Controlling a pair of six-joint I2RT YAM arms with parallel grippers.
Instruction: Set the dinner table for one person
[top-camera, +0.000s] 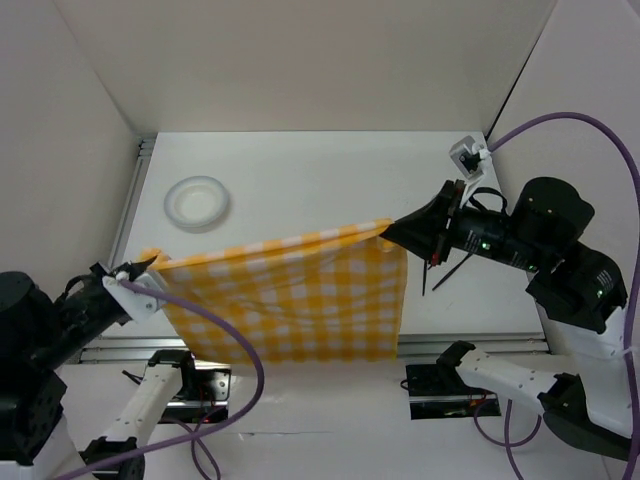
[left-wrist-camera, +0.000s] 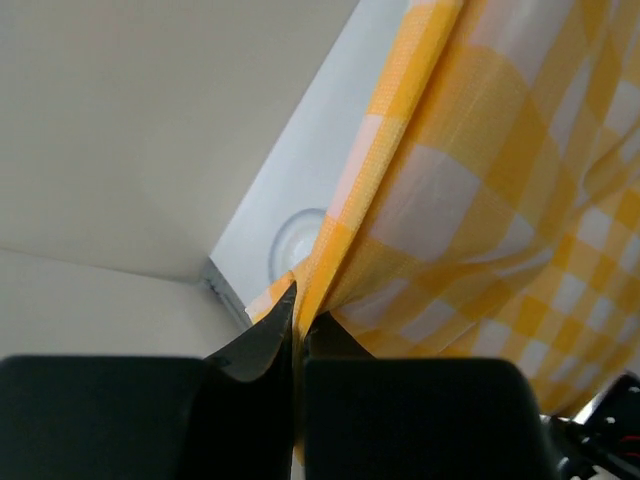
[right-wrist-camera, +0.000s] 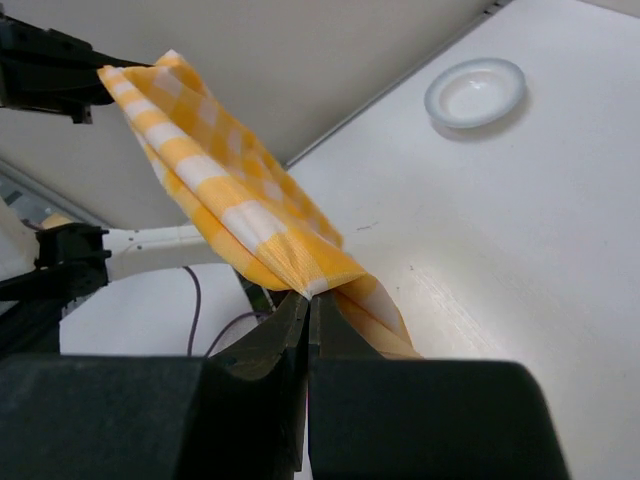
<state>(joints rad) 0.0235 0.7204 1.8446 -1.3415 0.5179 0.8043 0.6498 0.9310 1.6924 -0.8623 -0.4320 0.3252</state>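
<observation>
Two pincers, both clamped on the checked cloth (top-camera: 290, 295): your left gripper (top-camera: 150, 265) pinches one top corner, your right gripper (top-camera: 392, 232) the other, so it hangs stretched above the near edge, likely ready for spreading. The dinner table (top-camera: 330, 175) lies beneath, flat and white. A white dish (top-camera: 197, 201) sits near the far left corner. Plain white walls (top-camera: 300, 60) box it in.

Dinner table: large flat white rectangular tabletop (top-camera: 320, 180), level, smooth, matte; silver aluminium railing along its left and near edges; fills the enclosure floor.
</observation>
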